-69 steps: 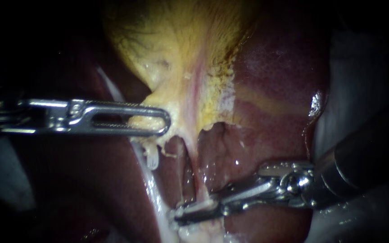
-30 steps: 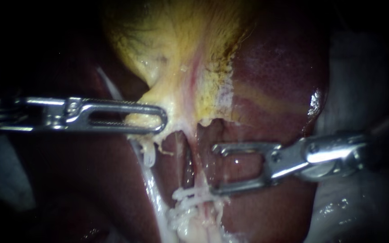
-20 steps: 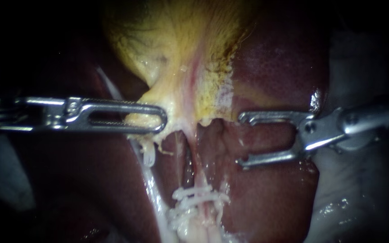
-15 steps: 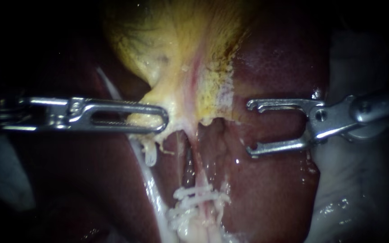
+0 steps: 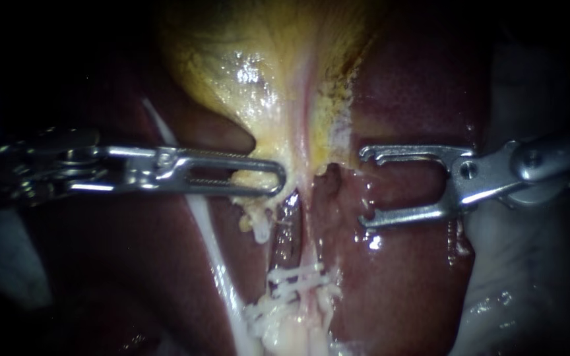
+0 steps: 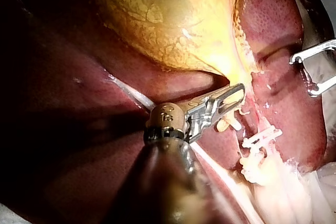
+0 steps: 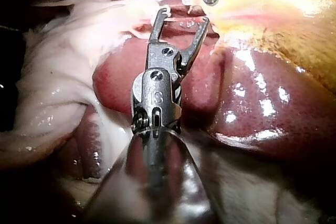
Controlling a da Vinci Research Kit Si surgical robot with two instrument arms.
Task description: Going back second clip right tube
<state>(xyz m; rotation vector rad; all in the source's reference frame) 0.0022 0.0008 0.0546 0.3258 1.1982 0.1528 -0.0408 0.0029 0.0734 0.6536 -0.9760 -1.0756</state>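
Our left instrument [image 5: 274, 180] clamps the gallbladder [image 5: 245, 86]; our right instrument [image 5: 365, 187] gapes empty at centre right. The tube [image 5: 307, 247] seems soft, slippery; grip gently above the clips [image 5: 298, 282].

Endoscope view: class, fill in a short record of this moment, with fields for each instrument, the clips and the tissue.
left instrument: jaws shut on the lower edge of the gallbladder
right instrument: jaws open, empty, beside the tube, not touching it
clips: white, across the tube, below both instruments
liver: dark red, behind the tube and clips
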